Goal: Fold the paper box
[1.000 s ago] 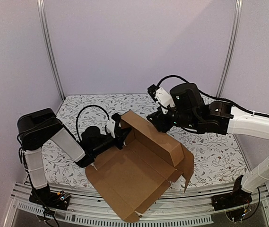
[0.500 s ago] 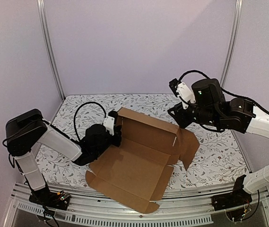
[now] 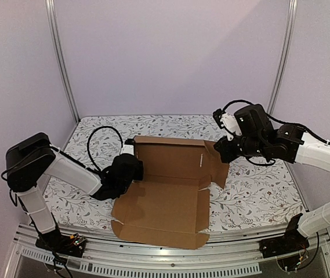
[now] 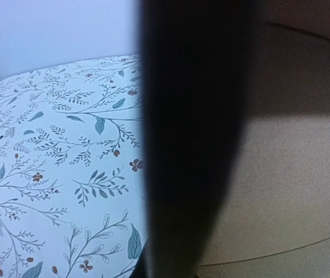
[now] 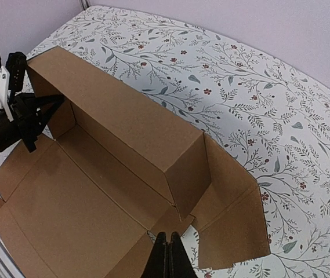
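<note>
The paper box (image 3: 165, 202) is brown cardboard lying open mid-table, its back wall upright and a loose flap (image 3: 218, 169) at the right end. My left gripper (image 3: 132, 168) is shut on the box's left end wall. The same gripper (image 5: 39, 111) shows at that wall in the right wrist view. In the left wrist view one dark finger (image 4: 193, 145) fills the middle, blurred, with cardboard (image 4: 292, 174) just to its right. My right gripper (image 3: 218, 154) hovers by the right flap. Its tips (image 5: 167, 242) are shut and empty above the box's (image 5: 112, 191) back right corner.
A floral cloth (image 3: 251, 197) covers the table. Metal posts (image 3: 61, 58) rise at the back corners and a metal rail (image 3: 153, 255) runs along the near edge, which the box's front flap reaches. A black cable (image 3: 98, 145) loops over the left arm.
The box has swung round and dropped flatter, now square to the table front, carried by the left gripper. The right gripper pulled back to the right and closed its jaws.
</note>
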Available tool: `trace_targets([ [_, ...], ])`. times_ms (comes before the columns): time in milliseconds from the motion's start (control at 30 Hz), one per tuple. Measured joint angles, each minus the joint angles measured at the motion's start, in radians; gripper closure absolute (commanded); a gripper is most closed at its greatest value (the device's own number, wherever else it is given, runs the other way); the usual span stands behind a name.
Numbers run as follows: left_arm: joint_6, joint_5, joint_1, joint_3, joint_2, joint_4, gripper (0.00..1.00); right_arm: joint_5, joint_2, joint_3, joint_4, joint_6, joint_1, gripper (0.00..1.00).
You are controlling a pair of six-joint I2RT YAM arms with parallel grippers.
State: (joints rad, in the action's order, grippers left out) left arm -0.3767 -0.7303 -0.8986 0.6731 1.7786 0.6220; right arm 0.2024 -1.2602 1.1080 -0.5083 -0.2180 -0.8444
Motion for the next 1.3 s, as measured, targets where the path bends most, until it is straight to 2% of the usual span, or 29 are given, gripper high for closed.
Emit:
trace_targets([
  [467, -0.070, -0.068, -0.033, -0.024, -0.019, -0.023, 1.00, -0.056, -0.122, -0.017, 0.098, -0.027, 0.087, 1.00],
  [800, -0.074, -0.071, -0.041, -0.029, -0.027, -0.030, 1.00, -0.098, -0.203, -0.059, 0.197, -0.047, 0.100, 1.00],
  [1100, -0.070, -0.071, -0.044, -0.029, -0.027, -0.032, 1.00, -0.188, -0.271, -0.121, 0.417, -0.172, 0.100, 1.00],
  [1300, -0.069, -0.066, -0.044, -0.029, -0.027, -0.033, 1.00, -0.189, -0.285, -0.201, 0.599, -0.302, 0.100, 1.00],
])
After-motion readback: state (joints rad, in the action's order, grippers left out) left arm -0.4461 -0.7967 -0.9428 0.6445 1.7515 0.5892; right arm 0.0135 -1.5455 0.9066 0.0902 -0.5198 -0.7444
